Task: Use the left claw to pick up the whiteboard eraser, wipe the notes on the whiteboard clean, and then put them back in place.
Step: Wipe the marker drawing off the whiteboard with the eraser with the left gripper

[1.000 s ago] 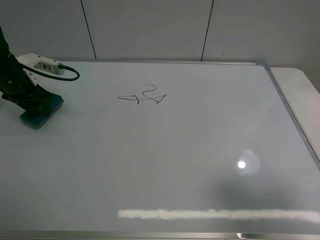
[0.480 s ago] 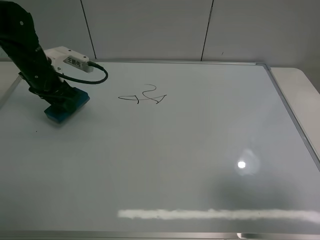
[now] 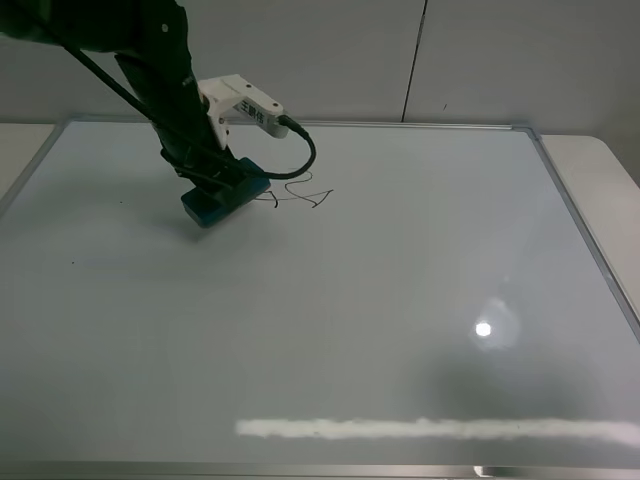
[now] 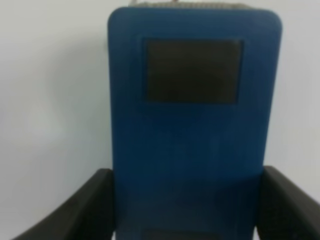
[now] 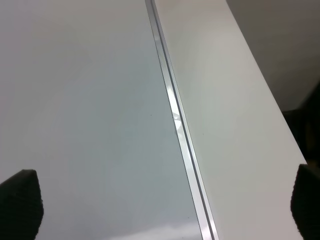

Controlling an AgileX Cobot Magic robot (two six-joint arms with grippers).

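The whiteboard point(image 3: 400, 300) lies flat and fills most of the exterior view. A black scribble point(image 3: 300, 193) sits on its upper middle part. My left gripper point(image 3: 215, 185) is shut on the blue whiteboard eraser point(image 3: 222, 198), which is held above the board near the scribble's left end and covers part of it. In the left wrist view the eraser point(image 4: 192, 125) fills the frame, with a black finger point(image 4: 90, 205) on each side of it. My right gripper point(image 5: 165, 210) shows only as two dark fingertips point(image 5: 20, 205) set far apart, open and empty, over the board's right edge.
A white camera box with a black cable point(image 3: 245, 105) rides on the left arm. The board's metal frame point(image 5: 175, 120) runs along its right side, with bare table point(image 3: 600, 170) beyond it. A bright light reflection point(image 3: 483, 329) lies on the board's lower right.
My left arm has carried the eraser from the board's far left edge rightward and slightly up, reaching the scribble's left end. The right arm has not moved.
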